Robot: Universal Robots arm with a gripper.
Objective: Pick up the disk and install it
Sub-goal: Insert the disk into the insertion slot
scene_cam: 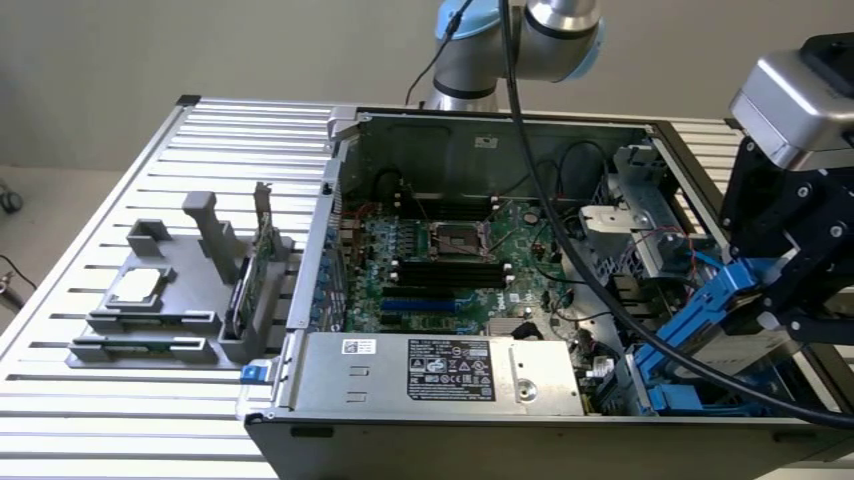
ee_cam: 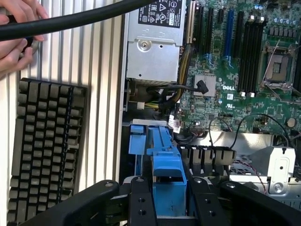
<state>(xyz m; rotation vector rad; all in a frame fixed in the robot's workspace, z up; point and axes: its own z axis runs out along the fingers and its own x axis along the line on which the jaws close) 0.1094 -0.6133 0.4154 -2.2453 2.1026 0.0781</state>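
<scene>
The disk [scene_cam: 701, 318] hangs tilted over the front corner of the open computer case [scene_cam: 350, 190], at the exterior view's right. Its bright blue rails and a strip of silver metal show below my gripper [scene_cam: 781, 300], which is shut on it. In the wrist view the two black fingers [ee_cam: 142, 202] clamp the blue carrier of the disk [ee_cam: 168, 181] between them. Just beyond its lower end lies the blue drive bay [ee_cam: 140, 141], beside the case wall.
A grey power supply [scene_cam: 427, 370] with a sticker fills the case's front, with the motherboard [scene_cam: 441, 260] behind it. A grey fixture holding a square processor chip [scene_cam: 138, 288] stands on the slatted table. A keyboard [ee_cam: 44, 150], a hand [ee_cam: 16, 33] and a black cable [ee_cam: 80, 19] lie near the case.
</scene>
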